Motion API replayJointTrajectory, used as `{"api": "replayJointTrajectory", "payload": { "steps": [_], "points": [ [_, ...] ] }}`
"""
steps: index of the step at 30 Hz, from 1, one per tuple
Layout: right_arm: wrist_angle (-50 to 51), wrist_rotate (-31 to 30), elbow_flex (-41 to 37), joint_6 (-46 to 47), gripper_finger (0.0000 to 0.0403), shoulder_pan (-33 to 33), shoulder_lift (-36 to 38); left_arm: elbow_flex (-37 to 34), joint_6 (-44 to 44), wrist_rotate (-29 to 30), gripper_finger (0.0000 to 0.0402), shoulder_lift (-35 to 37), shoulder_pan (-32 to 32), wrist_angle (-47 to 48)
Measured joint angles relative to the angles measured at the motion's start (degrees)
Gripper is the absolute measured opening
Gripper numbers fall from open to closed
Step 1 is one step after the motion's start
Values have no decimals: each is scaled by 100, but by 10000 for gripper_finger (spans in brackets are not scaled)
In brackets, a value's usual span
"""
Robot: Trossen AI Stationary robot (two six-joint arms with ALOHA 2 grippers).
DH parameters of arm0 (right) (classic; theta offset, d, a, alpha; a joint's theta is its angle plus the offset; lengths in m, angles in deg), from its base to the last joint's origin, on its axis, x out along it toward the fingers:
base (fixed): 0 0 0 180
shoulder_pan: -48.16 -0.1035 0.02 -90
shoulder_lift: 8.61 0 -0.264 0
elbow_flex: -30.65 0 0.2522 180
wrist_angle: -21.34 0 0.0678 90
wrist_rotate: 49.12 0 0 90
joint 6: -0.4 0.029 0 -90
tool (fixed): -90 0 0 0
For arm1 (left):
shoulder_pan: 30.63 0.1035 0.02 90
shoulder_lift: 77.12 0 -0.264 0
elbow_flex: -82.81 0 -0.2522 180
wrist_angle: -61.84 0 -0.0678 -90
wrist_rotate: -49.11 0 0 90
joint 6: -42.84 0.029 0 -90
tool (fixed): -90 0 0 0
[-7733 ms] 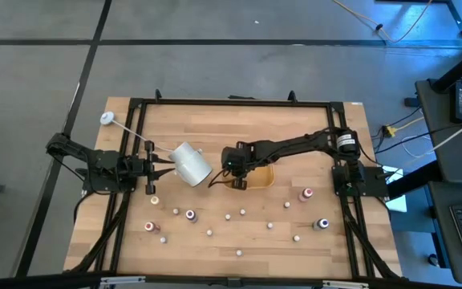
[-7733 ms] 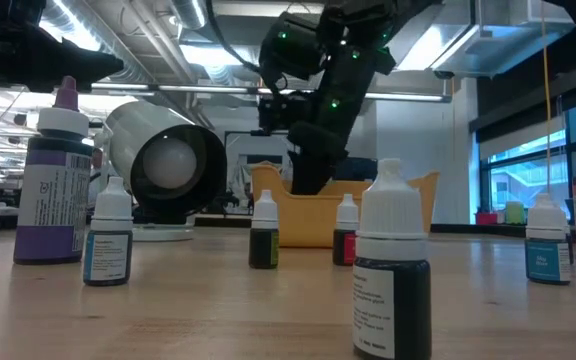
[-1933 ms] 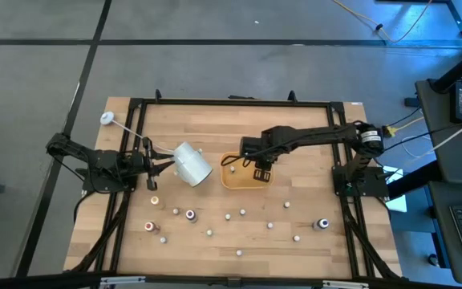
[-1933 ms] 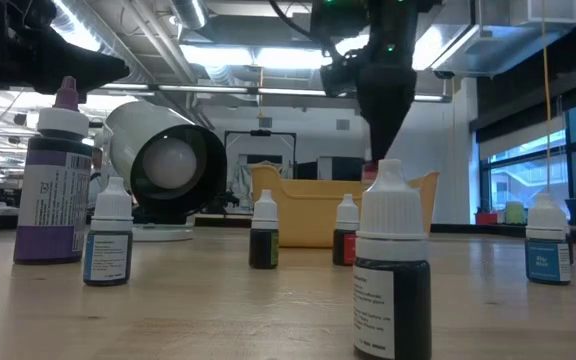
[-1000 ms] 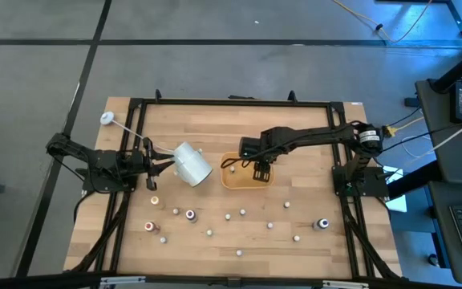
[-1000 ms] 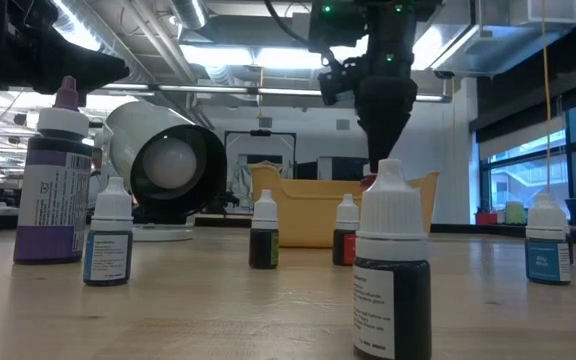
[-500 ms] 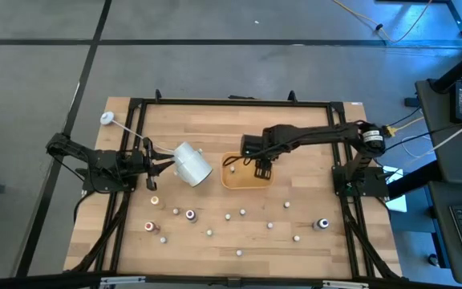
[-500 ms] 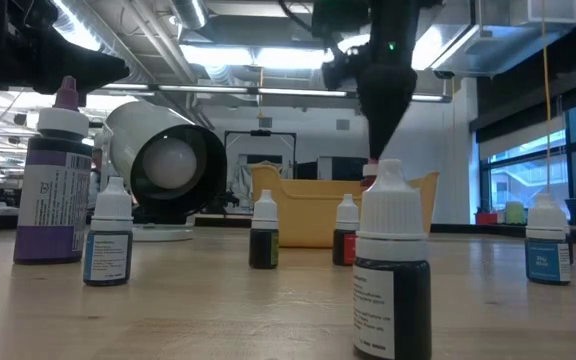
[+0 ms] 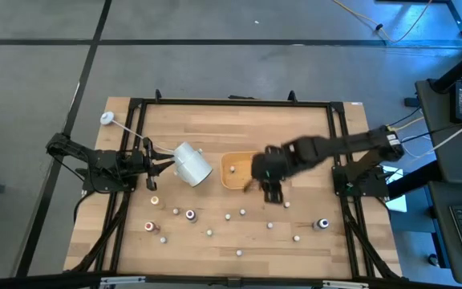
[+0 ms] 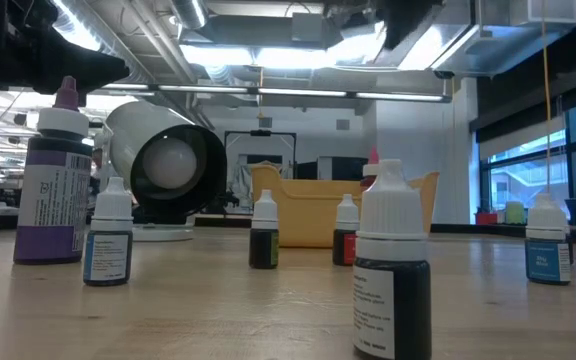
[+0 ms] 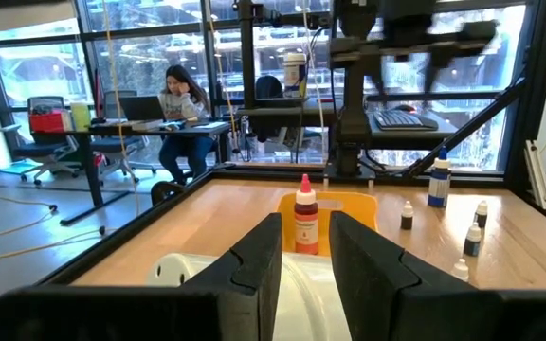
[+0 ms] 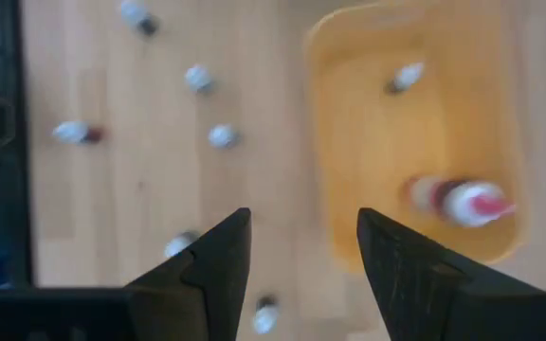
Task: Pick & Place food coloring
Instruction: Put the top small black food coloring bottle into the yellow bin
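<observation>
Right gripper [image 9: 272,190] hangs over the table [image 9: 311,128] just beside the orange tray [image 9: 233,170], at the tray's edge nearer the loose bottles; its fingers [image 12: 218,275] are spread apart with nothing between them, only bare wood and scattered bottles below. Inside the tray stands a red food coloring bottle [image 12: 463,200] with a white collar and red tip, plus 1 smaller whitish bottle [image 12: 404,78] near the opposite tray wall. From the left wrist view the red bottle [image 11: 304,219] stands upright in the tray, behind the white lamp [image 11: 254,280]. Left gripper [image 9: 160,167] sits at the table's left side, its fingers [image 11: 257,260] slightly apart and empty beside the large white lamp [image 9: 190,163], whose head is tilted with its mouth facing the low camera [image 10: 173,165]. Rest of the food coloring is scattered loose on the wood in front of the tray: a blue bottle [image 9: 322,224] toward the right, a purple one [image 9: 190,214] and a red one [image 9: 148,227] toward the left, several tiny whitish ones between them. The low view shows a dark-filled bottle [image 10: 390,262] closest to the camera and a tall purple-capped bottle [image 10: 56,176] at the left. A seated person [image 11: 180,104] is at a desk in the room beyond.
</observation>
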Motion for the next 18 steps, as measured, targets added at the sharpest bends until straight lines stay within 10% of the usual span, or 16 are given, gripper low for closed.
{"api": "replayJointTrajectory", "payload": {
  "steps": [18],
  "points": [
    [633, -1757, -975, 3361, 199, -2728, -9, -2, -398, -46, 88, 0, 2, 0]
  ]
}}
